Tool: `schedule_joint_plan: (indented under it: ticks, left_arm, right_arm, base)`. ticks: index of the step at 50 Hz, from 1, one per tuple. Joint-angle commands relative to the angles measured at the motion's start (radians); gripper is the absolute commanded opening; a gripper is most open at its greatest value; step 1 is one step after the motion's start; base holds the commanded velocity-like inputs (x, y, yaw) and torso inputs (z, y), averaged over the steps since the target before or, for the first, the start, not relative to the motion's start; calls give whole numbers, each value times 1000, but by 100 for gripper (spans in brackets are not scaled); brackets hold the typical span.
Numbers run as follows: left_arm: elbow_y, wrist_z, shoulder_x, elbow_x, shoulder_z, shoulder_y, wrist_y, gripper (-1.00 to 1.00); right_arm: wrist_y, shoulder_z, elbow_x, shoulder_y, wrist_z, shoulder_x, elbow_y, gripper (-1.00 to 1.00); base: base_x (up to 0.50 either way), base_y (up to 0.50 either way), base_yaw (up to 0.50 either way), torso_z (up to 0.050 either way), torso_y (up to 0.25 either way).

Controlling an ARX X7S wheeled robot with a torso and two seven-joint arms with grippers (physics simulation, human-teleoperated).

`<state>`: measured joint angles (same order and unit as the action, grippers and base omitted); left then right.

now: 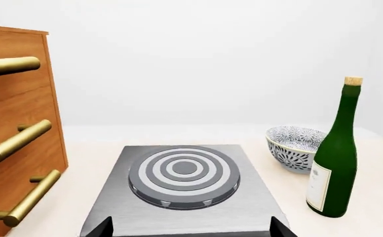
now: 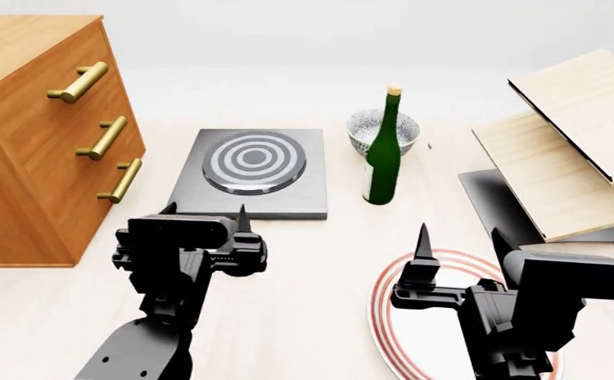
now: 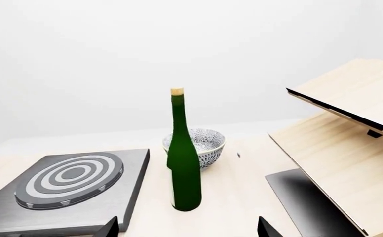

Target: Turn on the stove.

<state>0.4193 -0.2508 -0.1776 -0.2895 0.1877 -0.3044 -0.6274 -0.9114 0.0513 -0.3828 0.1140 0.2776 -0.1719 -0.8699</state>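
The stove is a flat dark grey square slab with a round ringed burner. It also shows in the left wrist view and the right wrist view. Its knob is partly hidden behind my left gripper. My left gripper hovers just in front of the stove's near edge, open and empty; its fingertips frame that edge. My right gripper is open and empty over a red-rimmed plate, off to the right of the stove.
A wooden drawer cabinet with brass handles stands left of the stove. A green bottle and a patterned bowl stand right of it. A black rack base with wooden boards is at far right.
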Motion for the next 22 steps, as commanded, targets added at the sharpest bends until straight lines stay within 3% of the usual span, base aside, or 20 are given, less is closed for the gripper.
schedule_joint_plan:
  ticks: [1,22]
  left_arm:
    - [278,-36,-46,-83,-85,69,-172,100]
    - [266,-44,-60,-80,-83,100,-138,100]
  right_arm:
    - [11,-14,1,-2,9,-8,13,100]
    - [20,-21,-12,-3,25,-15,21,100]
  base:
    - [0,0,0,0,0]
    - [0,0,0,0,0]
